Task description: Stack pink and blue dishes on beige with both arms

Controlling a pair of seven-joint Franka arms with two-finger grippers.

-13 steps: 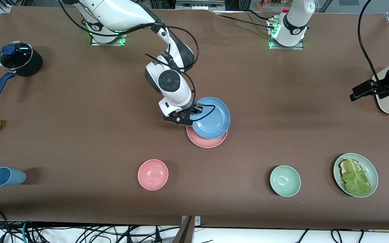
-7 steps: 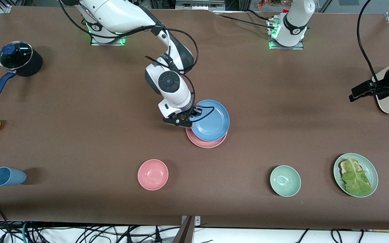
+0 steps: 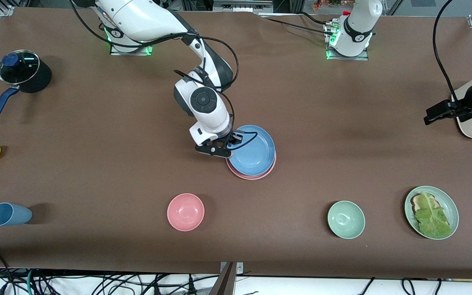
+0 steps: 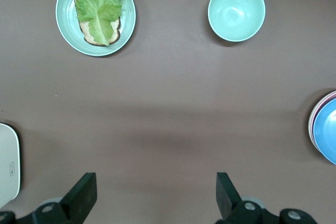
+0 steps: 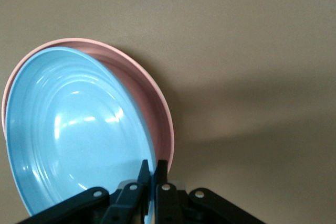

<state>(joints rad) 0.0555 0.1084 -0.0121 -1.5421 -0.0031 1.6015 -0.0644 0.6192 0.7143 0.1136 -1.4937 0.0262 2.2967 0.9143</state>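
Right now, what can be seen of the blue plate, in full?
The blue plate is a wide, shallow, round light blue dish with a raised rim, glossy-looking with bright highlights and faint rings inside. The right gripper is shut on its rim. It sits tilted over the pink plate, almost covering it, near the table's middle. It does not rest fully on the pink plate.

Mid-table: right gripper (image 3: 230,144) pinching the blue plate (image 3: 254,149) rim over the pink plate (image 3: 251,174); 1 arm blocks the base side. Open brown table (image 3: 342,135) between this stack and the left gripper (image 3: 445,110), jaws spread, beside the beige board (image 3: 467,123). Camera-side row, well apart: blue cup (image 3: 8,214), pink bowl (image 3: 185,212), green bowl (image 3: 346,219), lettuce plate (image 3: 431,212).
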